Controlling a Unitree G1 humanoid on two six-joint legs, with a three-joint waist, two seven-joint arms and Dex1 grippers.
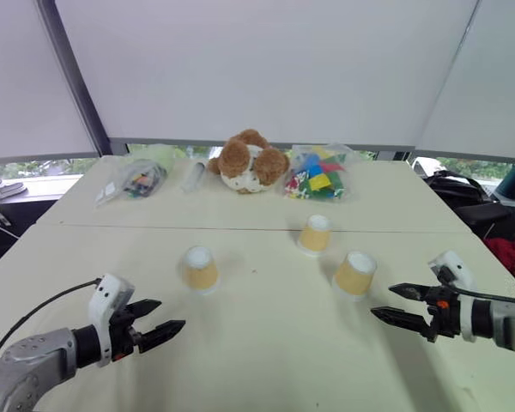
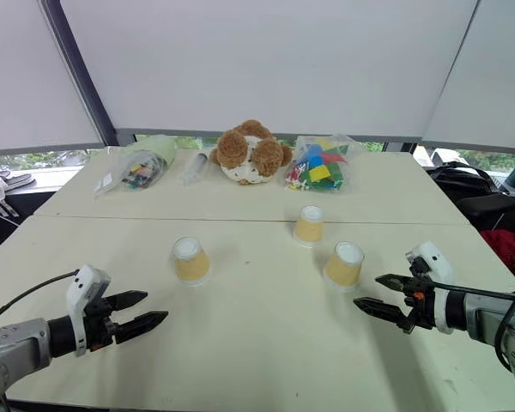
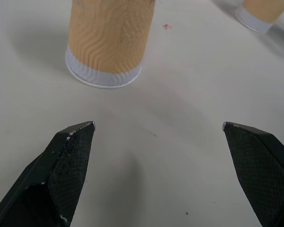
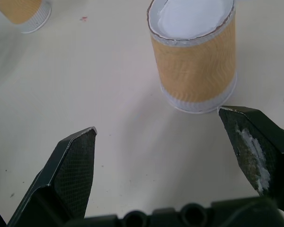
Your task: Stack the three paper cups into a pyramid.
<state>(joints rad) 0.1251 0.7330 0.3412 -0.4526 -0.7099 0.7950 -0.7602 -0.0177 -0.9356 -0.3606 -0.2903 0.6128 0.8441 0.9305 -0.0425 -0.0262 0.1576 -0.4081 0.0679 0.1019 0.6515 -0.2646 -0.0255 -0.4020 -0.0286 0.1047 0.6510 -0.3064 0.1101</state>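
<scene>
1. Three small tapered paper cups with tan-yellow ribbed sides stand upside down, white bases up, apart from one another on the pale table [image 1: 266, 360]: a left cup [image 1: 199, 268], a middle cup [image 1: 315, 233] and a right cup [image 1: 354, 274].
2. The left gripper [image 1: 161, 320] has its two black fingers spread wide, grasping nothing; the left cup stands just ahead of the fingertips, apart from them, with bare table between.
3. The right gripper [image 1: 398, 304] is likewise splayed and empty; the right cup sits just beyond its fingertips, nearer one finger, not touching.
4. The middle cup lies farther out, past both sets of fingers.
5. Well beyond the cups, along the far side of the table: one brown teddy bear [image 1: 248, 161], one clear bag of coloured blocks [image 1: 317, 174], one clear bag of small items [image 1: 134, 181].
</scene>
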